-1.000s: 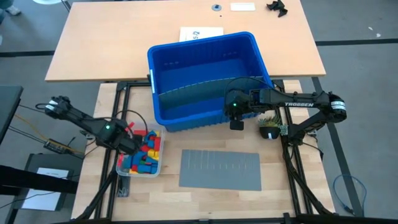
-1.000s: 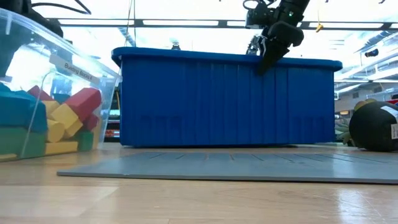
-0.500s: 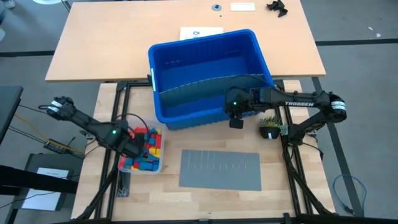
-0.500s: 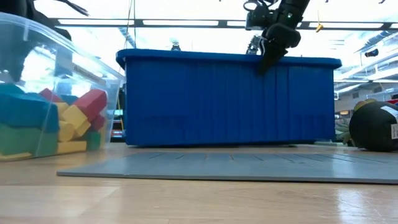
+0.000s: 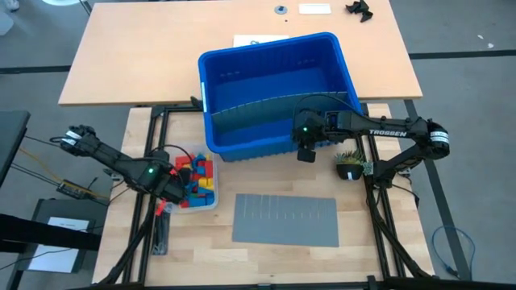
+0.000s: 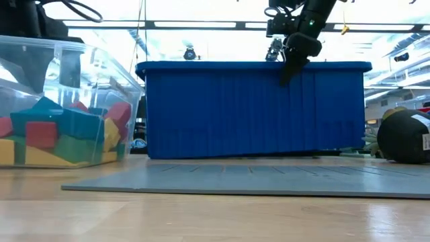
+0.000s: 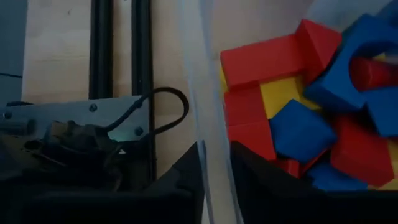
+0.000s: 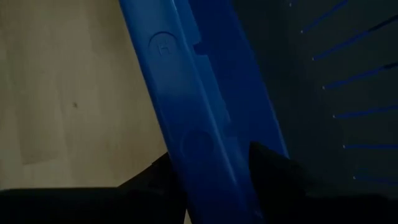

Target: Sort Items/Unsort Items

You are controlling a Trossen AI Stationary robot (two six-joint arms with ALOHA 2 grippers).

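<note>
The left end effector point(image 5: 171, 192) sits at the clear tub point(image 5: 193, 201) of blocks point(image 5: 198, 173). The right end effector point(image 5: 305, 153) is at the blue bin's point(image 5: 274, 76) near wall. A grey sheet point(image 5: 285, 219) lies on the table point(image 5: 266, 262).

One blue bin point(image 5: 278, 68), one clear tub point(image 5: 211, 196) of many blocks point(image 5: 198, 176), one grey sheet point(image 5: 285, 219).

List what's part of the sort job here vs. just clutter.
In play: toy blocks in clear tub, its wall pinched by left gripper; blue bin, rim gripped by right gripper; grey divider sheet.
Clutter: paper, black clip, dark round object.
</note>
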